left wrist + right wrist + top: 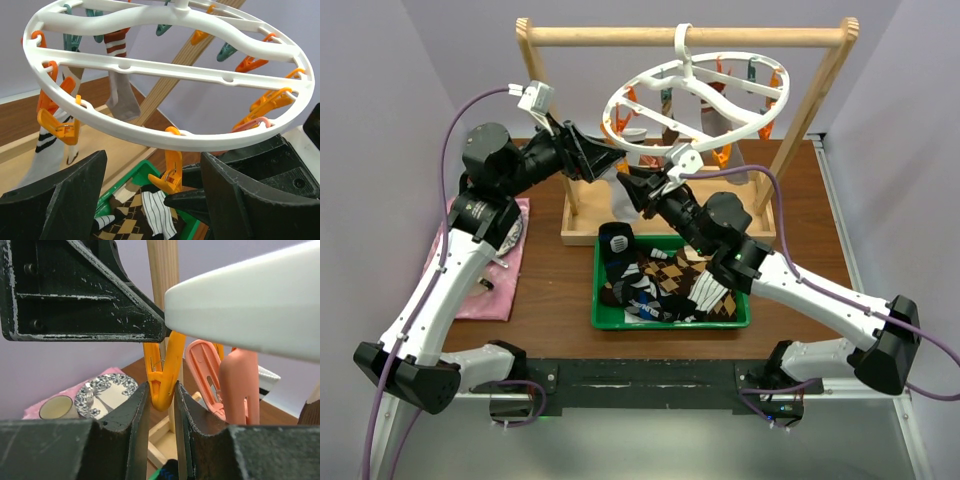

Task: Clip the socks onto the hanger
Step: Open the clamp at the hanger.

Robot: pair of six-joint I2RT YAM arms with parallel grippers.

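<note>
The white ring hanger [740,133] hangs by its hook from the wooden bar, with orange and teal pegs round it. In the left wrist view my left gripper [152,195] stands open just under the hanger's front rim [150,137], its fingers wide on both sides of an orange peg [173,167] without touching it. My right gripper [161,405] is shut on that same orange peg [162,375], squeezing its lower end. A grey-and-brown sock [120,95] and a striped sock [45,145] hang from the ring. Several more socks [665,280] lie in the green tray below.
The green tray [670,322] sits in front of the light wooden frame [620,36]. A pink peg [235,385] hangs right beside the held peg. At the left, a pink cloth [485,285] carries a patterned plate [107,395] and a cup [55,407].
</note>
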